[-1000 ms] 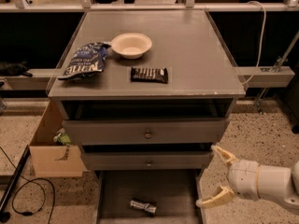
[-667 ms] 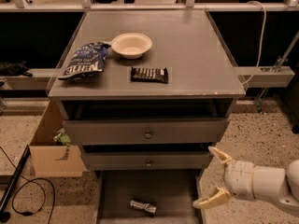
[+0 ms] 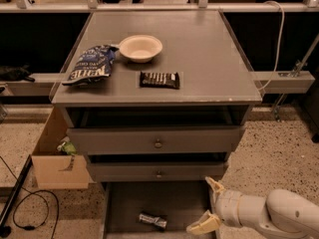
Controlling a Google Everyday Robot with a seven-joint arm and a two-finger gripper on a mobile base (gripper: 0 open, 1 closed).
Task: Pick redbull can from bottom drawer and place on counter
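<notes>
The redbull can (image 3: 153, 220) lies on its side on the dark floor of the open bottom drawer (image 3: 124, 203), near the front. My gripper (image 3: 209, 206) comes in from the lower right over the drawer's right edge, open and empty, with pale fingers spread; it is to the right of the can and apart from it. The counter (image 3: 199, 54) is the flat grey top of the cabinet above.
On the counter are a white bowl (image 3: 140, 48), a blue chip bag (image 3: 91, 64) and a dark candy bar (image 3: 159, 79). Two knobbed drawers (image 3: 157, 142) sit above the open one. A cardboard box (image 3: 55, 158) and black cables (image 3: 25, 208) are on the floor at left.
My gripper has moved left, towards the bottom drawer and the can. The can and the things on the counter have not moved.
</notes>
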